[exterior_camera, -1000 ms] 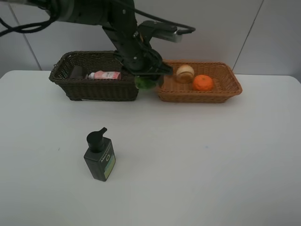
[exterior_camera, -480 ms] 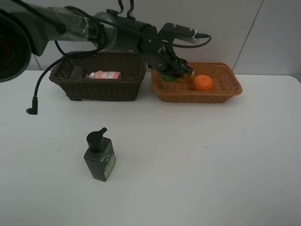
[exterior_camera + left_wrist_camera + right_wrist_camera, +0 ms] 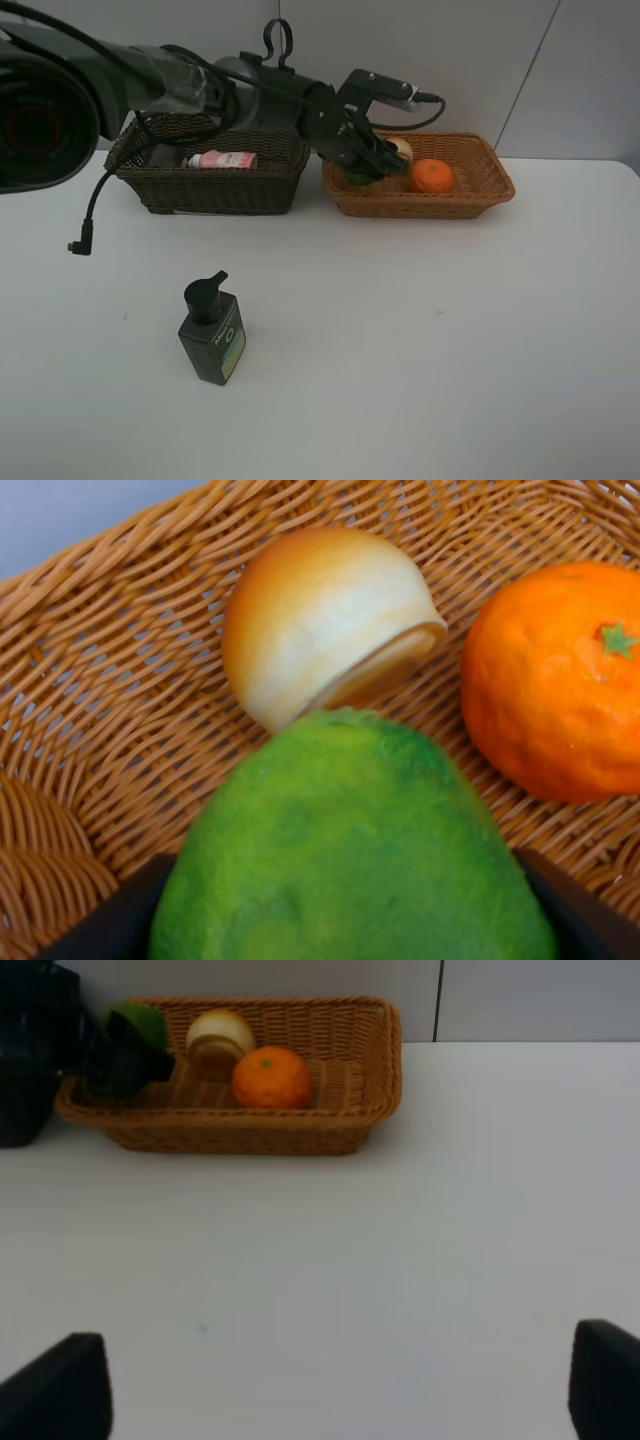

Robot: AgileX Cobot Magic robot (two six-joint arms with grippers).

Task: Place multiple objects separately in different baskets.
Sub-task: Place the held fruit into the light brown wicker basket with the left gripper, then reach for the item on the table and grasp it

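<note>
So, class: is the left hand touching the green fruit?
Touching. The left wrist view shows the green fruit held between the left hand's dark fingers, pressed against both its sides.

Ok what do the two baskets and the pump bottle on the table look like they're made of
Dark basket: woven wicker or a wicker-look plastic, deep brown, with a ribbed weave on its walls.
Tan basket: the same kind of weave, orange-tan with a slight sheen, so possibly synthetic.
Pump bottle: looks like smooth dark plastic with a printed label and a black pump head.
</note>
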